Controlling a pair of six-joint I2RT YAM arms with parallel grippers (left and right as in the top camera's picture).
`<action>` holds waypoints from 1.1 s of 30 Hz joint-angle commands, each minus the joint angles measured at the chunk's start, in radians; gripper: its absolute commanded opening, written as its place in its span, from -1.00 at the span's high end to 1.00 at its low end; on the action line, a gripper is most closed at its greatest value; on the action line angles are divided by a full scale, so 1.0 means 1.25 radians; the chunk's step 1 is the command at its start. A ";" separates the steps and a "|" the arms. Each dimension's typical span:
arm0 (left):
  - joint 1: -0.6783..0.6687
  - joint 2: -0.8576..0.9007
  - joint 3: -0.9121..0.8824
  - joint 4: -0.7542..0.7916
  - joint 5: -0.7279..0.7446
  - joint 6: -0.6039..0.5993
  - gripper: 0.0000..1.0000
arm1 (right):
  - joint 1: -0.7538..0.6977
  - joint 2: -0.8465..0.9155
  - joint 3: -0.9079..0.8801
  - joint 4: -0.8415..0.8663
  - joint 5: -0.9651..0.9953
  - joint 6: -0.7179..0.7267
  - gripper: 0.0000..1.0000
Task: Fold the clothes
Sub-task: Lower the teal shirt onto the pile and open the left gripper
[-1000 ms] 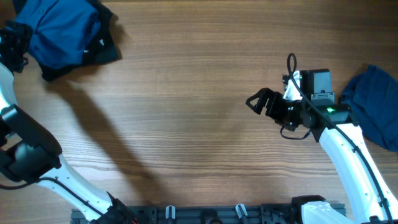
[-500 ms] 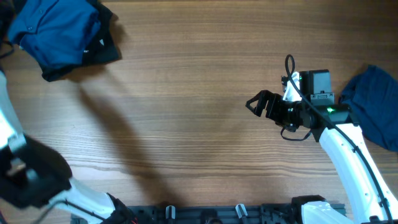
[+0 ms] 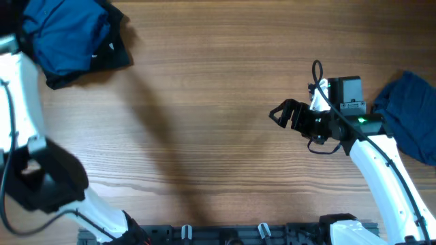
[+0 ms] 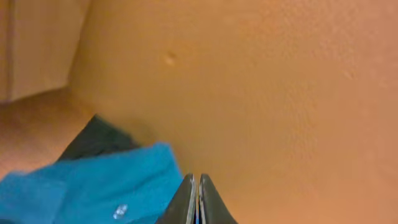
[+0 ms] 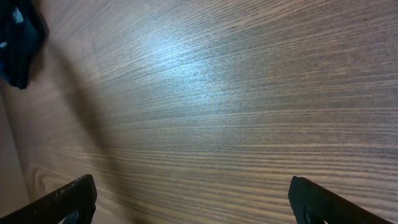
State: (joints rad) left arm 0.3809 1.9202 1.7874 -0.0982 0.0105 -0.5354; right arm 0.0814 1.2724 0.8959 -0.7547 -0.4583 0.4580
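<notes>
The clothes lie in two places. A mid-blue garment (image 3: pixel 68 34) is bunched over darker fabric at the table's far left corner, and a darker blue garment (image 3: pixel 412 116) lies at the right edge. In the left wrist view my left gripper (image 4: pixel 196 198) is shut, its fingers pressed together with nothing showing between the tips. The blue cloth (image 4: pixel 93 190) lies just left of them. My left arm (image 3: pixel 20 88) runs up the left edge overhead, and its gripper does not show there. Over bare wood at centre right, my right gripper (image 3: pixel 281 112) is open and holds nothing.
The wooden table (image 3: pixel 204 102) stretches between the two garments. A dark corner of cloth (image 5: pixel 18 37) shows at the top left of the right wrist view. The arm mounts and a black rail (image 3: pixel 225 235) line the near edge.
My left gripper has gone from open to shut, and the left arm has swung so its white link now stands along the left edge. The right arm and both garments have not moved.
</notes>
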 commanded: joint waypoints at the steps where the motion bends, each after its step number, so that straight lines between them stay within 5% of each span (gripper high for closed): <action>1: -0.031 0.106 0.000 0.098 -0.096 0.031 0.92 | -0.002 0.005 -0.004 -0.018 0.015 -0.032 -0.99; 14: -0.023 0.364 0.000 0.139 -0.112 0.091 0.92 | -0.002 0.005 -0.004 -0.039 0.014 -0.030 -0.99; 33: -0.091 0.241 0.000 0.173 -0.105 0.091 0.92 | -0.002 0.005 -0.004 -0.027 0.014 -0.031 -0.99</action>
State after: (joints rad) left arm 0.2920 2.2604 1.7885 0.1513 -0.1112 -0.4458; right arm 0.0814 1.2728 0.8959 -0.7914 -0.4583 0.4397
